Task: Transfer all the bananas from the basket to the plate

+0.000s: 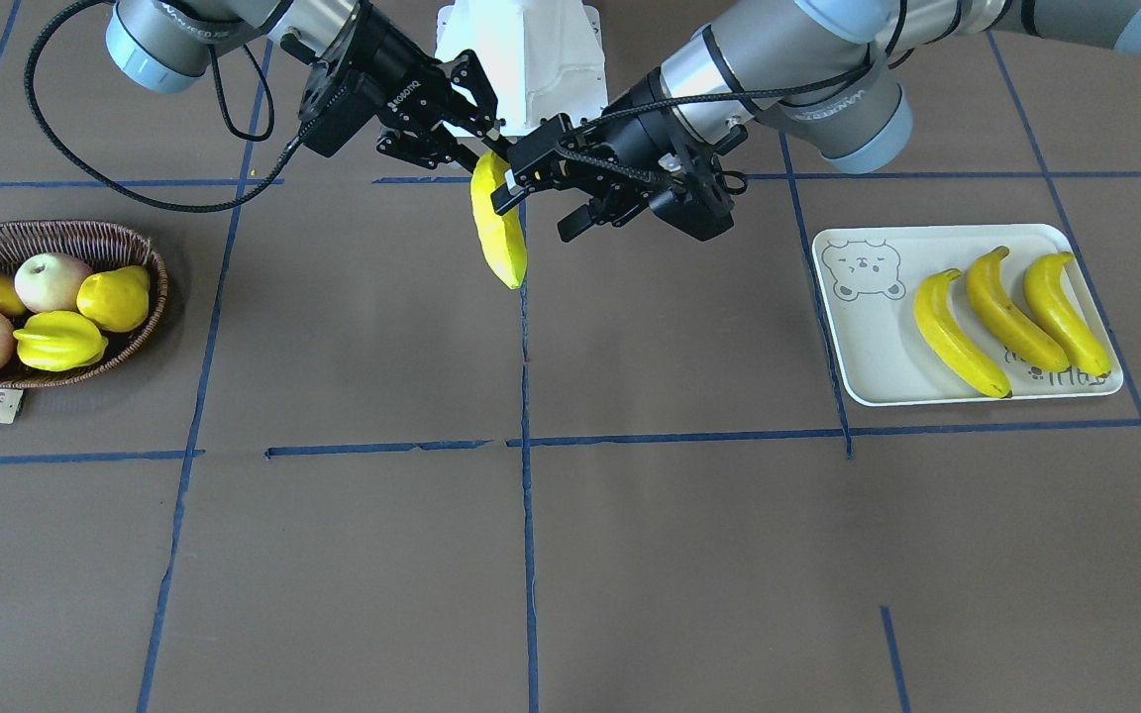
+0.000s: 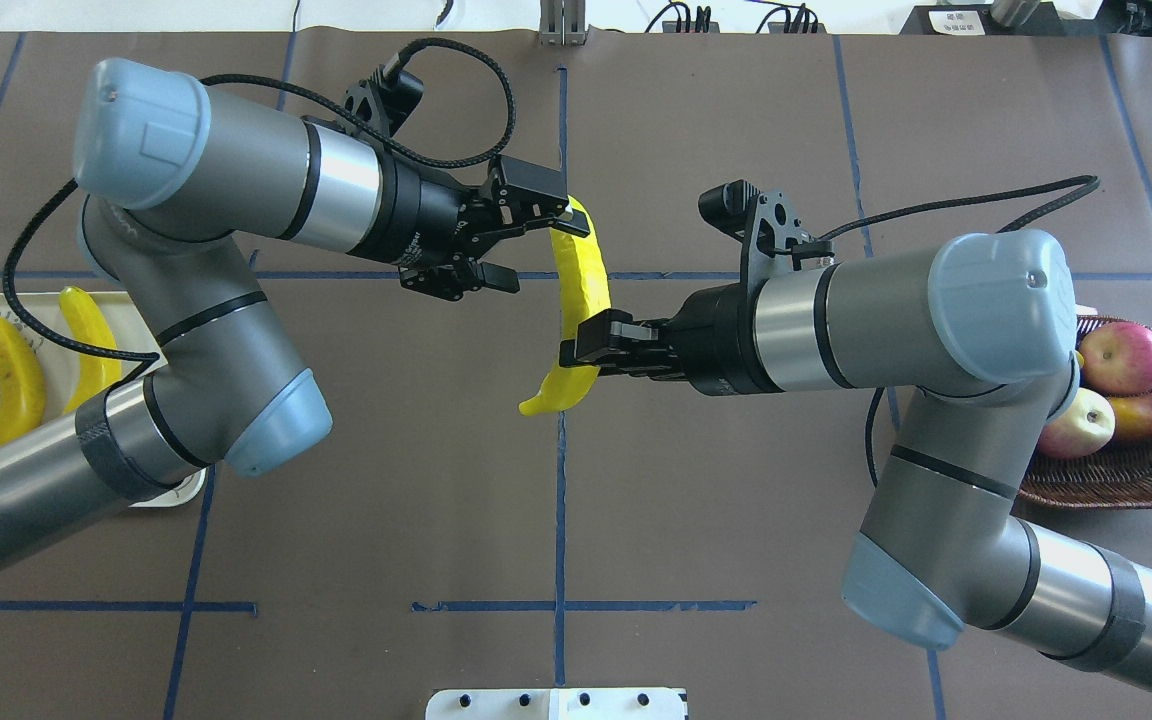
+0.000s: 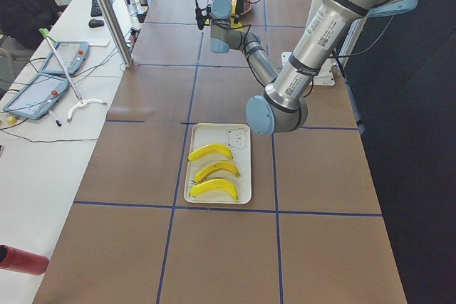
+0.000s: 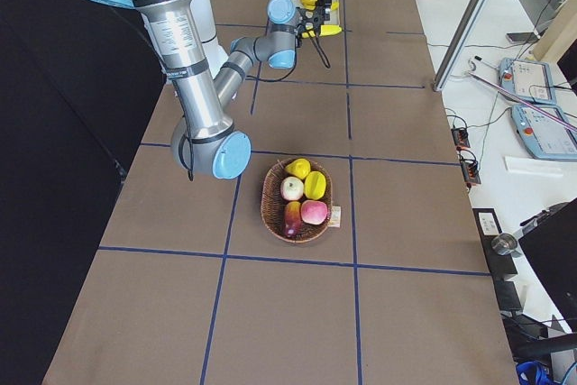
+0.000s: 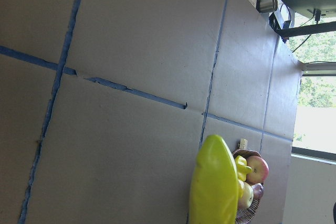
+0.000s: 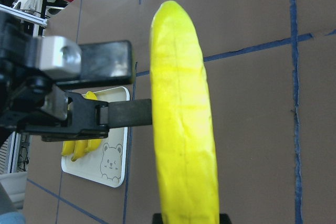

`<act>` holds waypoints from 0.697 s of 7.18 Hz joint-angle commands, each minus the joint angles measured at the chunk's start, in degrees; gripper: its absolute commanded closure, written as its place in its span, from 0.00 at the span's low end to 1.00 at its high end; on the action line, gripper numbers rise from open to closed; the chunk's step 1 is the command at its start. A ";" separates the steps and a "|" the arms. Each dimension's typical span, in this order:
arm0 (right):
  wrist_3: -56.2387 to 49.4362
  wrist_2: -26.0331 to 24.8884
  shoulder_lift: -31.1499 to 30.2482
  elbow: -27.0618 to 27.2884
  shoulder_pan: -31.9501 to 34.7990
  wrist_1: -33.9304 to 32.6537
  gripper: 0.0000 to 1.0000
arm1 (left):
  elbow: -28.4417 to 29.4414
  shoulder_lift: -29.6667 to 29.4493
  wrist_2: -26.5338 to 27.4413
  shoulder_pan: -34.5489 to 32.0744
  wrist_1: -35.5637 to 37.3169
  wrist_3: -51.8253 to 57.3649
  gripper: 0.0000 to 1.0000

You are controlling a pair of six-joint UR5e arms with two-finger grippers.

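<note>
Fingers [image 2: 604, 332] of right gripper [image 2: 584, 350] clamp one banana [image 2: 581, 275] in the air over the table [image 2: 736, 560] middle, left gripper [image 2: 541, 250] spread open at its far end, right arm [image 2: 886, 310] and left arm [image 2: 236, 180] reaching inward toward each other, three bananas [image 1: 1011, 312] on plate [image 1: 863, 337], basket [image 1: 150, 267] well apart.

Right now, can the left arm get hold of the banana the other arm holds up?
Probably yes. The left gripper is open right beside one end of the banana with nothing between them. The right gripper clamps it farther along, so that end looks free.
</note>
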 commanded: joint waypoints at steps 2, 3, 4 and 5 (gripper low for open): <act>-0.06 -0.01 0.09 -0.12 -0.31 0.07 0.99 | 0.18 -0.50 2.43 2.83 -0.01 0.11 0.01; -0.06 -0.01 0.00 -0.12 -0.40 0.16 0.99 | 0.18 -0.50 2.43 2.83 -0.01 0.11 0.01; -0.06 -0.01 0.00 -0.12 -0.49 0.16 0.99 | 0.18 -0.41 2.43 2.83 -0.01 0.11 0.11; -0.06 -0.01 0.00 -0.12 -0.40 0.16 0.99 | 0.18 -0.24 2.43 2.92 0.08 0.20 0.74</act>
